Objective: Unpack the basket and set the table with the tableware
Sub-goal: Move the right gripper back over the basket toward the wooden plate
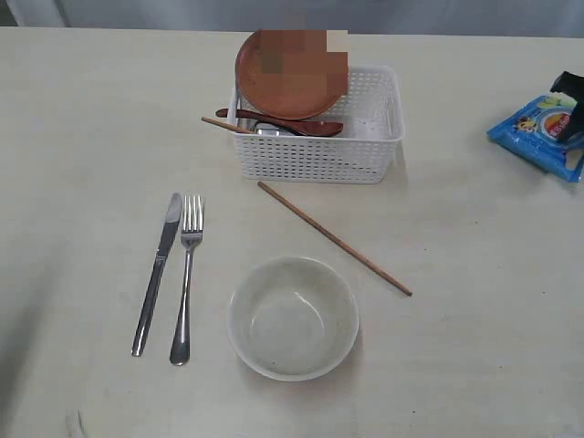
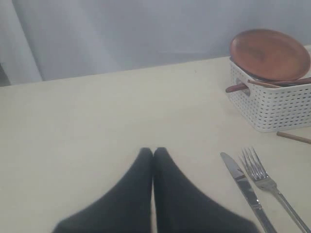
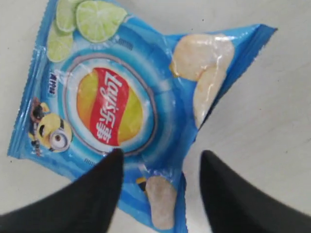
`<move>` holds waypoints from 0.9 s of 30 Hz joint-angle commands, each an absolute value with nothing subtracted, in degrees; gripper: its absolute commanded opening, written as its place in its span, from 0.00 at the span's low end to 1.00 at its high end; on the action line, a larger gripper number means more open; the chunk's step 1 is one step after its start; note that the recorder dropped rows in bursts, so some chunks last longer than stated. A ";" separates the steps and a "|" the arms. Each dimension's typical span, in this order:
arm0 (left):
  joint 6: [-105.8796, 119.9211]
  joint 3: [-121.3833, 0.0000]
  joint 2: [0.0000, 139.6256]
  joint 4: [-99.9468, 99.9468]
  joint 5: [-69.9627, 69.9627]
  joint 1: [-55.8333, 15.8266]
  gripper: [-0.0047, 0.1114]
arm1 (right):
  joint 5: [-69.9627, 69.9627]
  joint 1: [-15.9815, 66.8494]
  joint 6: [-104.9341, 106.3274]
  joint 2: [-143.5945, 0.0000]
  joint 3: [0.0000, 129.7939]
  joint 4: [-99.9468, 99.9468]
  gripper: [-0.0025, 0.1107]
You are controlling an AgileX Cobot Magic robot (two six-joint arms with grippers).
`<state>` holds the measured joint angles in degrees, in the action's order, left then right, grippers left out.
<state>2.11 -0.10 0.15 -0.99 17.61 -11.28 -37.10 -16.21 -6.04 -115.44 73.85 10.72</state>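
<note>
On my left gripper the jaws are together above the worktop; on my right gripper they stand apart over the blue chips bag. The white basket holds plate and spoon; knife, fork, bowl and one chopstick lie outside it.

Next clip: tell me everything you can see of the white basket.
The white basket is rectangular, plastic by the look of it, with perforated lattice walls and a plain rim. It stands upright on the table, at the far middle in the exterior view. A brown plate leans inside one end and rises above the rim. A reddish-brown spoon and a wooden chopstick poke out past that end.
</note>
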 commanded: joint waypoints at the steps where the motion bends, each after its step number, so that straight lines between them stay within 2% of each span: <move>1: 1.92 0.00 0.00 -1.27 17.15 -11.27 0.04 | -39.76 -16.49 -7.69 -112.87 73.89 11.03 0.73; 4: 1.92 0.00 0.00 -1.10 17.15 -11.27 0.04 | -41.33 -16.49 -7.80 -110.97 73.89 12.33 0.70; 9: 1.92 0.00 0.00 -1.02 17.15 -11.27 0.04 | -42.55 -15.74 -3.85 -106.61 73.89 19.25 0.55; 12: 1.92 0.00 0.00 -1.02 17.15 -11.27 0.04 | -42.28 -13.99 -0.55 -103.88 73.89 24.37 0.49; 16: 1.92 0.00 0.00 -1.02 17.15 -11.27 0.04 | -41.37 -9.30 2.94 -101.67 73.89 28.63 0.48; 27: 1.92 0.00 0.00 -1.02 17.15 -11.27 0.04 | -36.67 11.87 7.82 -104.51 80.35 28.94 0.48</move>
<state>2.11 -0.10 0.15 -0.99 17.61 -11.28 -38.46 8.58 6.48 -103.29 78.05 28.72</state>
